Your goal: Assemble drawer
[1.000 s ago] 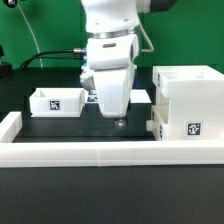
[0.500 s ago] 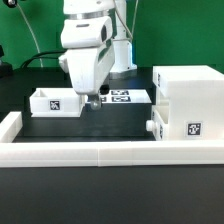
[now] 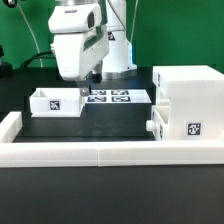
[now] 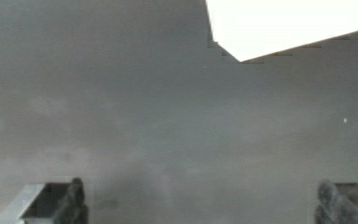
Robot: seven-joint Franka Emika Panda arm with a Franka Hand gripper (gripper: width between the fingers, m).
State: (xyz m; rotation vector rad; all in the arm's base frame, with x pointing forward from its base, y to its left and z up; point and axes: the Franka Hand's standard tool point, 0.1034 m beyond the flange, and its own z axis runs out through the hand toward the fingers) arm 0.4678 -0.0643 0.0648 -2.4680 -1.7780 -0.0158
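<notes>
The two-finger gripper point(image 3: 90, 80) hovers, fingers point(image 4: 53, 203) spread wide, holding nothing. Just below it, toward the exterior view's left, sits a small white open-top plastic tray point(image 3: 57, 101). The tall white boxy housing point(image 3: 187, 105) stands well apart on the exterior view's right.

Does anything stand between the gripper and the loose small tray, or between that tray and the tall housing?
Nothing visible does. The gripper hangs open near the tray; between tray and housing only the flat marker board lies on the table.
</notes>
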